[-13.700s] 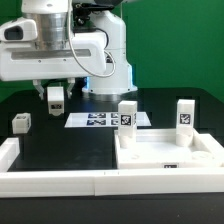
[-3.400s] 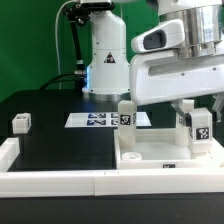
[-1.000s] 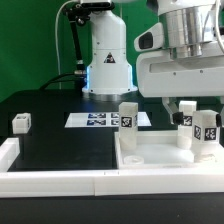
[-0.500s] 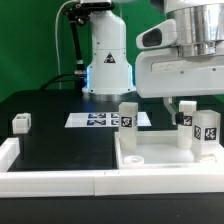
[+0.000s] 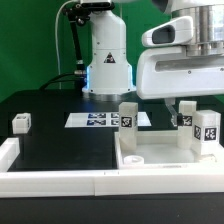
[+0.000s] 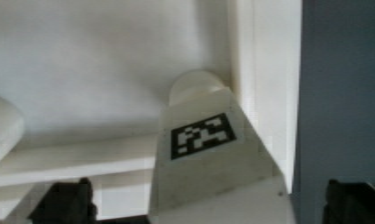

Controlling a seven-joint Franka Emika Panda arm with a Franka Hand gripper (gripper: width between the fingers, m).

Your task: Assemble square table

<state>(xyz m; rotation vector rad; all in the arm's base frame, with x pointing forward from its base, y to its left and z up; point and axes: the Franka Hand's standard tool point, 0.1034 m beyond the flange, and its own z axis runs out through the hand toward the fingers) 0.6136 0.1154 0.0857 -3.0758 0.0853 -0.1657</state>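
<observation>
No letters, numbers or brand names legible anywhere. Only black-and-white square pattern tags, not readable as text:

- one on the upright white plastic leg block point(image 5: 127, 115) in the middle of the exterior view
- one on the second upright white leg block point(image 5: 205, 130) toward that view's right
- one on the white leg block close up in the wrist view point(image 6: 210, 150)
- several in two rows on the thin flat white marker board point(image 5: 100, 119)

Dark mark on the small white cube-like block point(image 5: 21, 122) at the exterior view's left, too small to make out.

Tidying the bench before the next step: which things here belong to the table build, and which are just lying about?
Job: tabletop slab; standing leg; second standing leg; loose leg block.
Lying about: marker board; border rails.
</observation>
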